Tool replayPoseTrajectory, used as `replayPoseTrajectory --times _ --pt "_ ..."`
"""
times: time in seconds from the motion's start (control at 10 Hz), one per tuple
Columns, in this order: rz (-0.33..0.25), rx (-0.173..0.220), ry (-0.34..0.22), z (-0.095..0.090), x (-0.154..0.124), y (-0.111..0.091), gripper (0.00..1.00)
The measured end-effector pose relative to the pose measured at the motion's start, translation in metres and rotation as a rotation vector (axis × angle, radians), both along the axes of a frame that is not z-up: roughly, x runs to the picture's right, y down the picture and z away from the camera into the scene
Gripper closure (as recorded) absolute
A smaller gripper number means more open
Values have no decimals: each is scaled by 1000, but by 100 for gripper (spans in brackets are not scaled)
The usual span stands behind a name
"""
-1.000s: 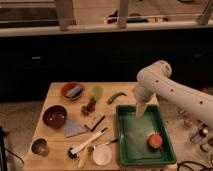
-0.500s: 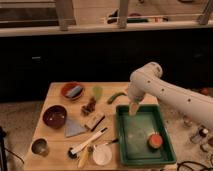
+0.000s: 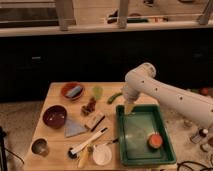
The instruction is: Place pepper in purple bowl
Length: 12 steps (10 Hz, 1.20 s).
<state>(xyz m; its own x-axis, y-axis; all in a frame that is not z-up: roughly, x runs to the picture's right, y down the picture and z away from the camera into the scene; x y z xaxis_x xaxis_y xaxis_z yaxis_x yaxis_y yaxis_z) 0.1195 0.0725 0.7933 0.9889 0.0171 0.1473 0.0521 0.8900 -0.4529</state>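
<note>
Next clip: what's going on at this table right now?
A one-armed robot is working at a cluttered wooden table. Its gripper hangs over the back left corner of the green tray, just right of the pepper. The pepper lies on the table between the pale green cup and the tray, not held. The purple bowl sits on the table's left side, and the pepper is not in it yet.

Single camera view: raised vantage at near side of wooden table (image 3: 55, 97), looked obliquely down and forward toward dark cabinets (image 3: 60, 60) behind. Mid-range; entire tabletop framed, floor strips visible either side. Arm (image 3: 165, 97) entered from frame right; gripper (image 3: 129, 107) hung at far-left corner of green tray (image 3: 145, 161).
</note>
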Motion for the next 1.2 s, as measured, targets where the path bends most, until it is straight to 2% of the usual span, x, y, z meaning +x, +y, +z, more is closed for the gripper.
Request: replayPoseTrajectory --times 0.8,1.2 --pt "-42 16 -49 39 -30 -3 20" --pt "-49 24 -66 63 -31 -3 20"
